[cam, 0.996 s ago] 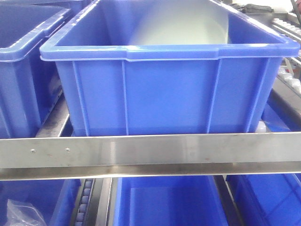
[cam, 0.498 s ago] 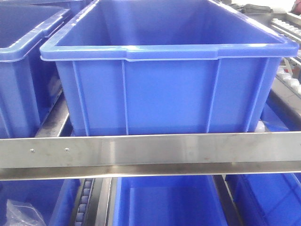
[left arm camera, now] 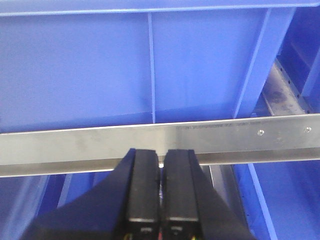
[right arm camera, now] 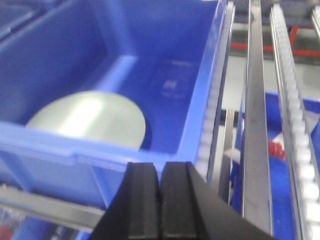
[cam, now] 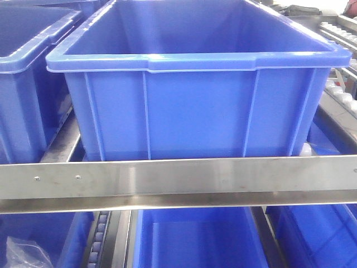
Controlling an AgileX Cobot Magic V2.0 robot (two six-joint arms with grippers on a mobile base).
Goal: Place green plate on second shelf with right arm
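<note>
Gone from above the blue bin (cam: pixel 195 84) is the pale blur, and the green plate (right arm camera: pixel 87 120) lies inside it, ahead-left of the right jaws (right arm camera: pixel 160 210), pressed together and empty like the left jaws (left arm camera: pixel 160 192); placement looks done, retreat next.

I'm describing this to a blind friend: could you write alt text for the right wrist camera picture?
A pale green plate lies flat on the floor of a large blue bin, seen from above and behind the shut black right gripper at the bottom edge. To the right of the bin run metal rails with a white roller track.
</note>
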